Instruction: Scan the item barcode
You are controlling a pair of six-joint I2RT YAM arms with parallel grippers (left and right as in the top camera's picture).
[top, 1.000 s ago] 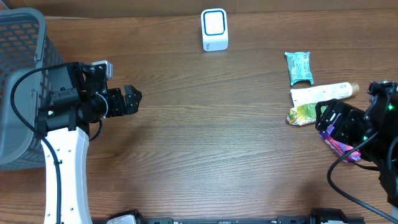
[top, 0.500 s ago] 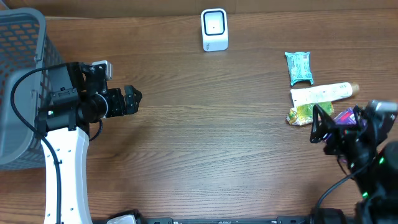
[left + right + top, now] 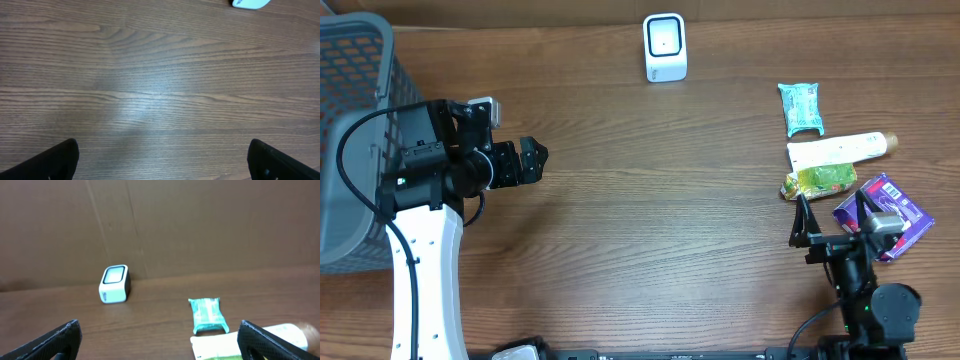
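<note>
We see the right jaws spread wide and empty, their dark fingertips (image 3: 55,340) at the bottom corners of the wrist view with nothing between them. They hang well above the wooden bench (image 3: 650,240) and point toward the far edge.

The items to scan lie around them:
- A purple packet (image 3: 898,203) lies flat just beside the jaws on their right, partly hidden under the wrist. A pale patch on its top may be a barcode, though it is too small for us to be sure.
- A green-and-yellow packet (image 3: 817,181) lies just ahead of the jaws.
- A white tube (image 3: 838,150) lies crosswise just beyond that packet.
- A teal packet (image 3: 801,108) lies farther ahead, apart from the tube.

The white barcode scanner (image 3: 665,47) stands upright well ahead of the right jaws and off to their left, against the brown back wall.

The left jaws are also wide open and hold nothing. Their fingertips (image 3: 50,160) frame bare wood in the wrist view, and only the scanner's edge shows far ahead. A grey mesh basket (image 3: 350,120) sits behind them, beyond the arm. All the items are well apart from the left jaws.
</note>
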